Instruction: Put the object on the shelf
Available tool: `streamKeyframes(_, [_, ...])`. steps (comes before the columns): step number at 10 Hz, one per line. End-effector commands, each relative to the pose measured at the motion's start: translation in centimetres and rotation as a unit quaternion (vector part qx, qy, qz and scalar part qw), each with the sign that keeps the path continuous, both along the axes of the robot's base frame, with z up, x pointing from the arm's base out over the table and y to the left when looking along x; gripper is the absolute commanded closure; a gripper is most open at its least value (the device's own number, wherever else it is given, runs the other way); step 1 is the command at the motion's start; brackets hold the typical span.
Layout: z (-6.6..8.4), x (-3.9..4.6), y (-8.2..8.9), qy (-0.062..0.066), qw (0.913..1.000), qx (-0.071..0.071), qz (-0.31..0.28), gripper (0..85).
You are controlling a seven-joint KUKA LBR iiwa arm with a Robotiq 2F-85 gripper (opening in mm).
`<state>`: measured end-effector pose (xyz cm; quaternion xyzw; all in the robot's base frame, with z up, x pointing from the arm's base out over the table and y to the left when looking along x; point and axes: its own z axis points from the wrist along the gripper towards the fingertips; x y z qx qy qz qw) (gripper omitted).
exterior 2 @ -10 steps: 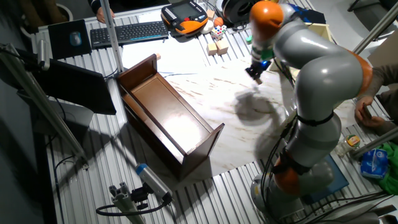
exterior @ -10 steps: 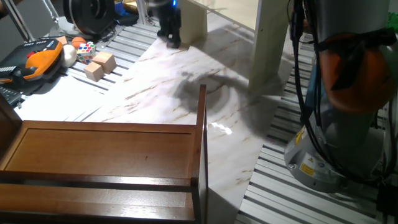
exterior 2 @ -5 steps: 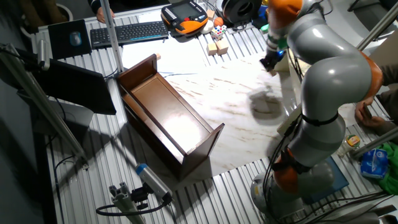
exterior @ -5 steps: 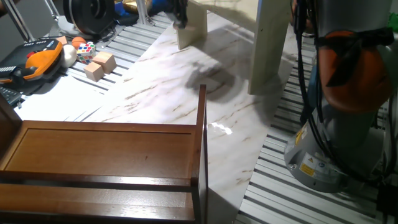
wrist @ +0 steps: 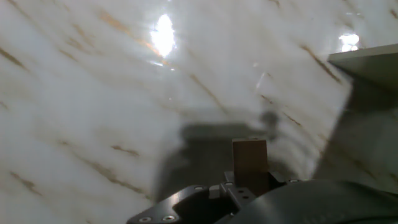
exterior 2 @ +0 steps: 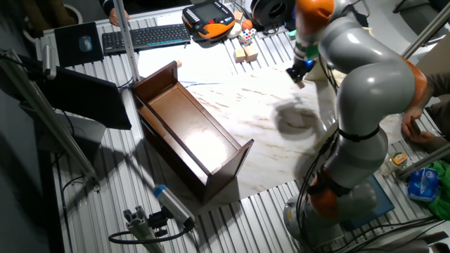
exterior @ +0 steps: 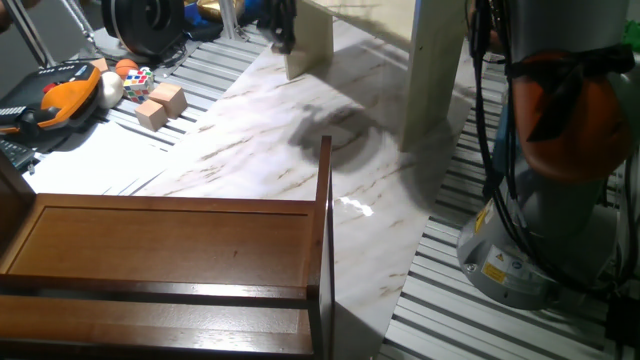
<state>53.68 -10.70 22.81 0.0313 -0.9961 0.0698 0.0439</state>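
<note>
In the hand view the object (wrist: 250, 163), a thin tan wooden slab, stands upright between the jaws of my gripper (wrist: 249, 186), which is shut on it. It hangs above the white marble tabletop (wrist: 93, 93), over its own shadow. A board edge of the cream shelf (wrist: 367, 61) shows at the upper right. From the fixed views my gripper (exterior: 283, 25) (exterior 2: 298, 72) hovers just left of the shelf's near upright panel (exterior: 312, 45), with a second upright (exterior: 435, 70) further right. The slab itself can just be made out below the gripper's fingers in one of the fixed views.
A dark reddish-brown wooden unit (exterior: 170, 250) (exterior 2: 190, 133) lies on the near side of the marble. Two light wooden cubes (exterior: 160, 104), a multicoloured puzzle cube (exterior: 140, 80) and an orange pendant (exterior: 60, 95) sit at the left. The keyboard (exterior 2: 144, 35) lies beyond the unit.
The gripper rose and swung toward the shelf with the slab over the last second, then eased slightly back to the left. Its shadow on the marble shifted with it.
</note>
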Motion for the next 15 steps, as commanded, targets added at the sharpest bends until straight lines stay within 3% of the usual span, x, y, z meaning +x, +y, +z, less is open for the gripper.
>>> streamKeyframes(1, [0.0, 0.04, 0.1, -0.006, 1.0000, -0.002, -0.007, 85.0])
streamKeyframes(3, [0.0, 0.04, 0.1, -0.016, 0.9996, -0.009, -0.020, 85.0])
streamKeyframes(5, [0.0, 0.04, 0.1, -0.027, 0.9993, 0.015, -0.023, 85.0])
streamKeyframes(6, [0.0, 0.04, 0.1, -0.019, 0.9995, -0.002, -0.023, 85.0])
streamKeyframes(7, [0.0, 0.04, 0.1, -0.003, 0.9997, -0.008, -0.024, 85.0])
streamKeyframes(8, [1.0, -0.22, -0.3, 0.007, 0.9997, -0.008, -0.023, 85.0])
streamKeyframes(10, [4.1, -1.42, -2.4, 0.012, 0.9996, -0.022, -0.013, 85.0])
streamKeyframes(13, [5.3, -2.71, -7.0, 0.005, 0.9999, 0.001, 0.009, 85.0])
streamKeyframes(15, [6.6, -2.18, -9.3, 0.015, 0.9994, 0.013, 0.028, 85.0])
